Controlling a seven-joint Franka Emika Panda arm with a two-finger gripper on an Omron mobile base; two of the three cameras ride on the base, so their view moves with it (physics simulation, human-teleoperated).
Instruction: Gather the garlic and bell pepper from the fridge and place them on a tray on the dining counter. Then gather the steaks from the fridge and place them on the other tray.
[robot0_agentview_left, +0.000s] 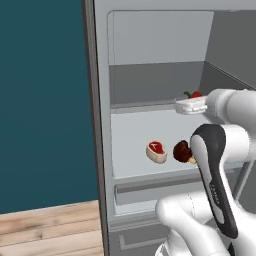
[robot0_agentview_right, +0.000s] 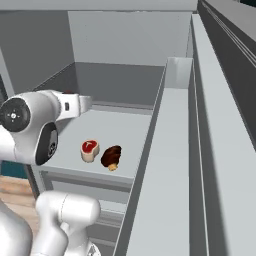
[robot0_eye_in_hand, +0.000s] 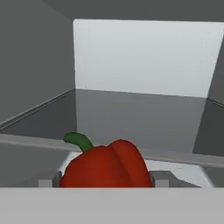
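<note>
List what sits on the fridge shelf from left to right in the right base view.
Raw red steak with the cream fat rim → dark brown steak with the tan bone end, both lying apart on the pale shelf of the fridge.

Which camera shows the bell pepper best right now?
The hand view: the bell pepper sits close up, red body and green stem between the claw fingertips. The left base view shows just a red sliver behind the arm; in the right base view I can't make it out.
</note>
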